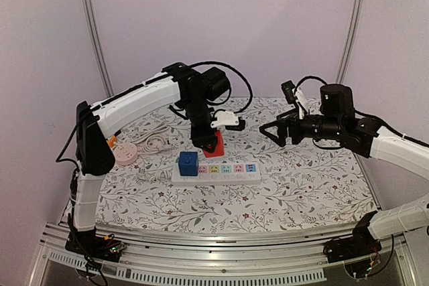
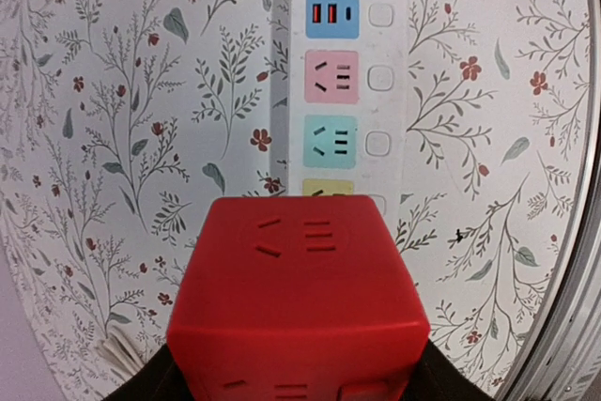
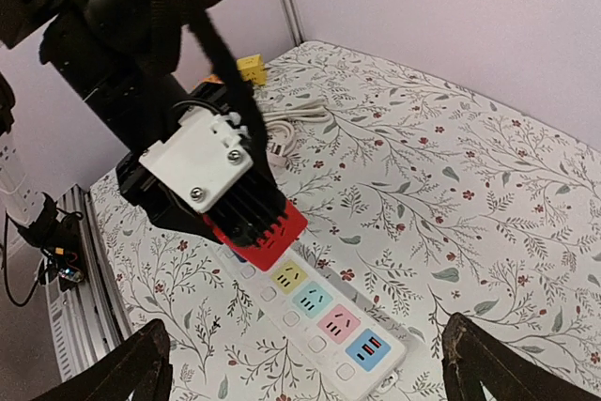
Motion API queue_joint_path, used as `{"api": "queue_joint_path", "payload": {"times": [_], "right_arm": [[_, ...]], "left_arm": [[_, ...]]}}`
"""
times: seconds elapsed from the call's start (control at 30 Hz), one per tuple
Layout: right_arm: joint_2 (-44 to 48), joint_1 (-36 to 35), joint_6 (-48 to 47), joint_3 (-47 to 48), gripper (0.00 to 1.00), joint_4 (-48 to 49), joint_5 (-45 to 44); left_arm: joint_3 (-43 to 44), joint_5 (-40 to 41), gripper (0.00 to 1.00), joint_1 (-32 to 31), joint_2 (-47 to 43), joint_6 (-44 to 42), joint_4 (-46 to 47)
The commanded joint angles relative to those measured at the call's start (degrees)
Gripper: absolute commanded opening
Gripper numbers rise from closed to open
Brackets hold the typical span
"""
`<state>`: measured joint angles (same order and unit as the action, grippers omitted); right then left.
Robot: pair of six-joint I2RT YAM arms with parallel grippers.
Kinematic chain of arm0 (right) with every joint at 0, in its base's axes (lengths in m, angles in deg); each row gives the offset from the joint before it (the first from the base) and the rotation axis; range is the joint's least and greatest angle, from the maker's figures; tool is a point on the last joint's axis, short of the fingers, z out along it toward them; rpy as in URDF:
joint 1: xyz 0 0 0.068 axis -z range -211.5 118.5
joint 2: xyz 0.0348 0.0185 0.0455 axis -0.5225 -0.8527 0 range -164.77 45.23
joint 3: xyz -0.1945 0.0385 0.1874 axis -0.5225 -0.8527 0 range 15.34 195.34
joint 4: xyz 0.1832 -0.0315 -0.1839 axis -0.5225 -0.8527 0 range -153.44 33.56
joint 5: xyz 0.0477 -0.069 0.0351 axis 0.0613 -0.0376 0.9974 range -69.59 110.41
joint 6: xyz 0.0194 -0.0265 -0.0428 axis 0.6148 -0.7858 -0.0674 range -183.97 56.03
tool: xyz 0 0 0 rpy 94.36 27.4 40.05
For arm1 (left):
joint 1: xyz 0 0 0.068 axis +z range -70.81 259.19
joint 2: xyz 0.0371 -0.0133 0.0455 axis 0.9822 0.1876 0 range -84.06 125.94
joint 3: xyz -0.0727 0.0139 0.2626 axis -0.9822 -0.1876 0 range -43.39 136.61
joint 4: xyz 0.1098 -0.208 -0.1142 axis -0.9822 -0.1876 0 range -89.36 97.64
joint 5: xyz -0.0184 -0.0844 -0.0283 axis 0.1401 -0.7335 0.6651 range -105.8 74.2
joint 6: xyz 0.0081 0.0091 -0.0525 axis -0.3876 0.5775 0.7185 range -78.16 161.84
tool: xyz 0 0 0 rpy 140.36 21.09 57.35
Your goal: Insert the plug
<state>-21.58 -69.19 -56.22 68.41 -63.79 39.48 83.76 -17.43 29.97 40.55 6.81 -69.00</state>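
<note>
Red cube plug [image 2: 299, 288], slotted top face

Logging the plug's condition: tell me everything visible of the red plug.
The red plug is a cube, plastic by its look, with socket slots moulded into its faces. The left gripper clamps its sides between fingers. It hangs over the white power strip, beside the blue cube; whether it touches the strip cannot be told.

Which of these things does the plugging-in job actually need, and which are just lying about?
In the job: red cube-shaped plastic plug; long white power strip with coloured sockets.
Lying about: blue cube already on the strip; round pink disc; coiled white cable.
</note>
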Motion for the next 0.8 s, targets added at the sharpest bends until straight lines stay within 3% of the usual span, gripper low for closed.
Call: {"api": "queue_joint_path", "payload": {"times": [0.0, 0.37, 0.77], "right_arm": [[-4.90, 2.72, 8.73, -1.37, 0.99, -0.51, -5.69], [-15.50, 2.78, 11.30, 2.05, 0.98, -4.63, -9.63], [-19.65, 2.77, 11.91, 3.30, 0.96, -5.13, -8.68]], "left_arm": [[1.29, 4.55, 0.00, 0.96, 2.34, -3.23, -14.58], [0.55, 5.06, 0.00, 0.54, 7.30, -2.66, -12.76], [-0.25, 2.47, 0.00, -0.82, 7.87, -2.97, -15.16]]}}
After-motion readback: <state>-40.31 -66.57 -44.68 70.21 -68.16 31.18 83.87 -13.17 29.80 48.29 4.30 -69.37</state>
